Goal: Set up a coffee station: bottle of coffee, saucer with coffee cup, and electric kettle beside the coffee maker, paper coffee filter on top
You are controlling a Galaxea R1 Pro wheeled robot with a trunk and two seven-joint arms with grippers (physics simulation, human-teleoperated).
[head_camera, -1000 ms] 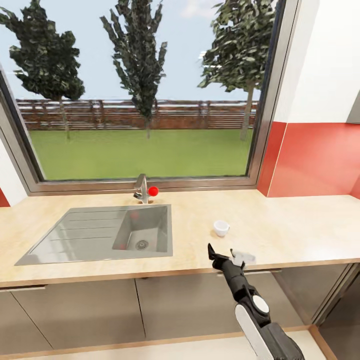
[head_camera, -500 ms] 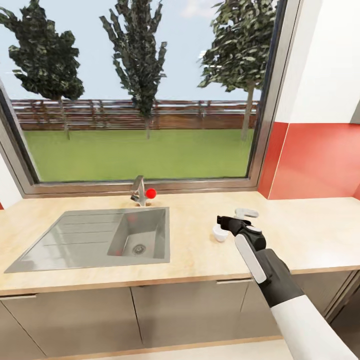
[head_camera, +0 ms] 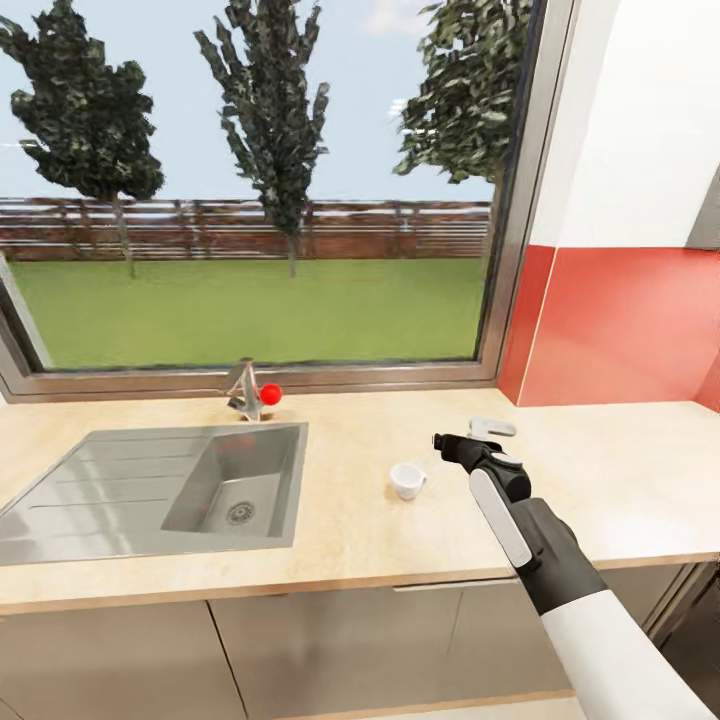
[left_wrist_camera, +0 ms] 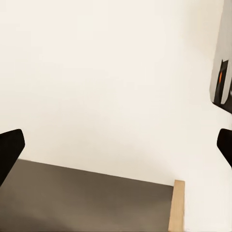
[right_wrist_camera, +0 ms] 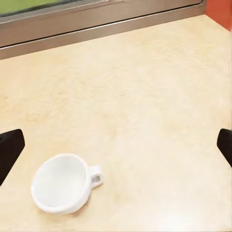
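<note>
Head view: kitchen countertop point(head_camera: 620, 470), light wood, running under a wide window point(head_camera: 250, 190) with trees and lawn beyond. Steel sink point(head_camera: 150, 495) set into the countertop on the left side; faucet point(head_camera: 243, 388) with a red knob behind the basin. Red wall panel point(head_camera: 620, 325) on the right, white wall above it. Dark grey cabinet fronts point(head_camera: 330, 640) below the worktop.

Coffee cup point(head_camera: 407, 480): small, white, standing upright on the bare countertop between the sink and the right arm, near the front half of the worktop, handle turned toward the arm.

Right gripper point(head_camera: 470, 437): reaching out over the countertop, just to the right of the cup and apart from it. One dark finger points toward the cup; a pale, flat piece shows at the other fingertip, and what it is cannot be told.

Right wrist view: coffee cup point(right_wrist_camera: 65, 183) seen from above, white inside, resting on the countertop point(right_wrist_camera: 145, 96). The two fingertips point(right_wrist_camera: 9, 150) sit at opposite edges, spread wide, nothing between them.

Left wrist view: left gripper fingertips point(left_wrist_camera: 8, 150) likewise set far apart, unloaded, facing a pale wall point(left_wrist_camera: 106, 82) with a dark surface below.
</note>
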